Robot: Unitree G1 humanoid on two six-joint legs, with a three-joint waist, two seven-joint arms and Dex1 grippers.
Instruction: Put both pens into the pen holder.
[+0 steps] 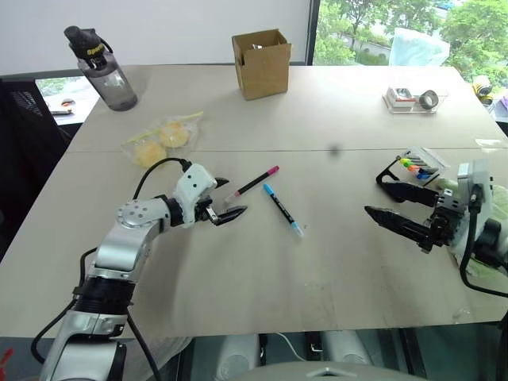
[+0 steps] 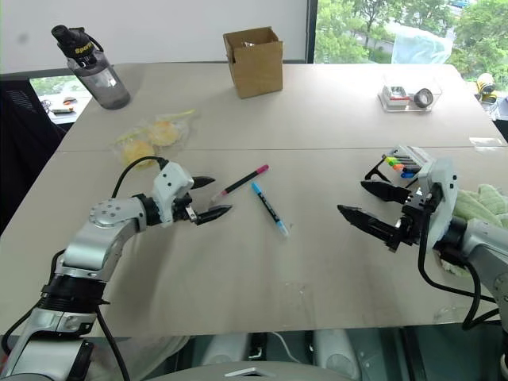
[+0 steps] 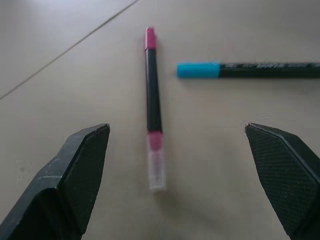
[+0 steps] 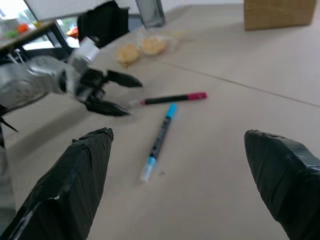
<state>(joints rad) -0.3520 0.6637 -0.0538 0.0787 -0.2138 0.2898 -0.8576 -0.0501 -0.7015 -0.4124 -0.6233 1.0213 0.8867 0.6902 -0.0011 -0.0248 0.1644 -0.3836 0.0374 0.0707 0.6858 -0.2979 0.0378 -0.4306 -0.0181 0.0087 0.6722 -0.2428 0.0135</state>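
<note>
Both jaws gape wide, empty, only the left near the pens [image 1: 270,193].

Two thin black-barrelled pens are counted: one pink-capped pen [image 1: 255,182] and one light-blue-ended pen [image 1: 282,209]. One black frame-like pen holder [image 1: 417,167], one brown cardboard box [image 1: 261,63], one dark water bottle [image 1: 103,70] and one clear tray [image 1: 413,99] are shown.

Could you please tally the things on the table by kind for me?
Pens: 2 (pink-capped pen, light-blue pen)
Pen holder: 1
Cardboard box: 1
Water bottle: 1
Clear tray: 1
Plastic bag: 1
Total listed: 7
</note>
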